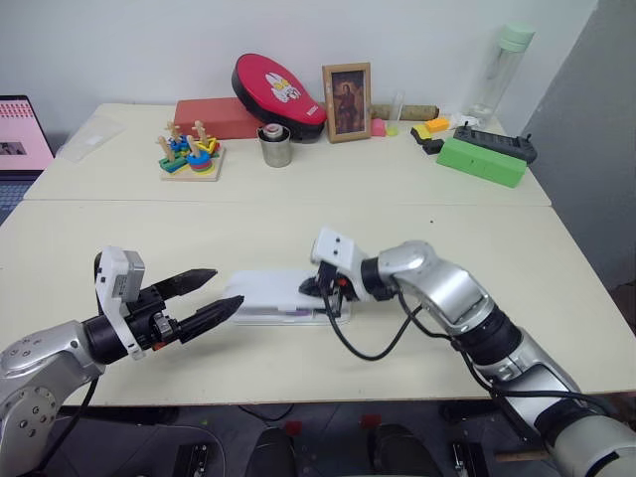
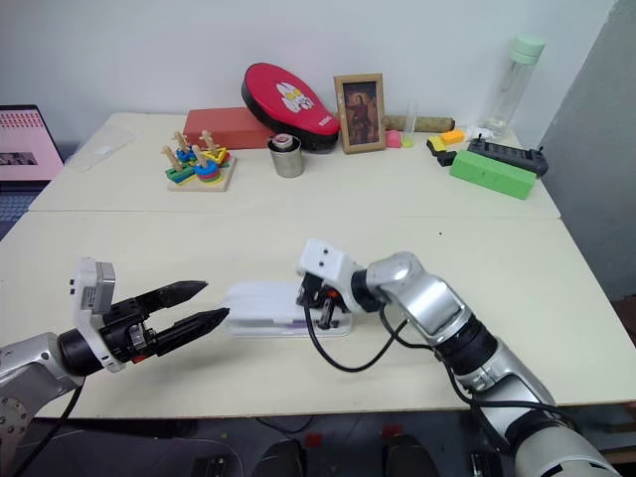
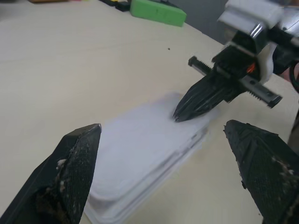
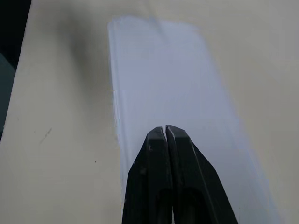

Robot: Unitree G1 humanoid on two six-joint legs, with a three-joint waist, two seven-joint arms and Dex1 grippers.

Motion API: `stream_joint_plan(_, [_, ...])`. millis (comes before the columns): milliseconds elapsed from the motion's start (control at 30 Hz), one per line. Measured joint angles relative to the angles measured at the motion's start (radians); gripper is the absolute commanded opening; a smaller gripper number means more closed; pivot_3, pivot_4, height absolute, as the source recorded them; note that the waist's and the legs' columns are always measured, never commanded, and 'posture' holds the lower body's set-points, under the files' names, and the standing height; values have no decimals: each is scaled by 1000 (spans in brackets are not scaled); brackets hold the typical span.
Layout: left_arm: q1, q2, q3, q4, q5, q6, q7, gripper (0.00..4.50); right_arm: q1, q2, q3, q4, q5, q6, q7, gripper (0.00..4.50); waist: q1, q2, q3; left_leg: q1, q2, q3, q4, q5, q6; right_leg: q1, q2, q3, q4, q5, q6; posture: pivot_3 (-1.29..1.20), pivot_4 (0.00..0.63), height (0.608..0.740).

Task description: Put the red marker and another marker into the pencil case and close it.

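Note:
The white pencil case (image 1: pixel 268 295) lies flat near the table's front edge, with its lid down over the base. My right gripper (image 1: pixel 312 289) is shut, and its tips rest on the lid at the case's right end; the left wrist view shows these fingertips (image 3: pixel 180 115) touching the lid (image 3: pixel 140 144). My left gripper (image 1: pixel 227 287) is open just left of the case, pointing at it, with nothing between its fingers (image 3: pixel 79 163). A faint lilac streak (image 1: pixel 294 313) shows through the case's front wall. The red marker is hidden.
At the back of the table stand a green box (image 1: pixel 482 161), a metal cup (image 1: pixel 275 147), a stacking toy (image 1: pixel 191 154), a picture frame (image 1: pixel 347 101), a red pad (image 1: pixel 278 89) and a bottle (image 1: pixel 502 70). A laptop (image 1: pixel 20 134) sits at far left. A black cable (image 1: pixel 368 343) loops beside the case.

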Motion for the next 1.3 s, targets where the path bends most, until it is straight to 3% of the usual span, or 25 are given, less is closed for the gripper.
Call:
stream_joint_plan(233, [9,7,0,-6,18,-1,-15,4500,34,27,28,62,-58,-98,-33,49,-8,-2,-3,6,1,0,1,0,0,3,0,0,1,-4,-4,0,150,740])
stream_joint_plan(433, [-102,-10,-9,50,47,9,90,4500,86,54,-135,58,38,-97,-28,49,-2,-2,-2,3,0,0,2,1,0,2,0,1,1,-1,6,0,150,740])
stream_joint_plan(500, [-121,-16,-15,68,60,10,114,4500,79,56,-192,55,55,-100,-42,49,-2,-2,-2,1,0,0,2,1,0,2,0,1,1,2,3,0,150,740])
stream_joint_plan(700, [-263,-32,-99,230,197,-18,204,4500,37,-24,-415,47,121,-64,-88,1273,8,-2,-2,-1,0,0,-1,0,0,3,0,0,0,1,2,0,150,740])
stream_joint_plan(933, [-397,-36,-172,425,350,-108,226,4500,56,-134,-501,51,122,-36,-104,2785,14,-3,-3,-1,-1,0,-1,0,0,3,0,1,0,1,1,0,150,740])
stream_joint_plan(1133, [-443,-42,-185,511,414,-151,224,4500,70,-164,-513,39,144,-20,-101,4433,13,-3,-3,-1,-1,0,-1,0,0,3,0,1,0,1,1,0,150,740])
stream_joint_plan(1300, [-445,-44,-185,539,433,-155,223,4500,96,-163,-511,23,153,-1,-100,4475,14,-3,-3,-1,-1,0,0,0,0,3,0,1,0,1,1,0,150,740])
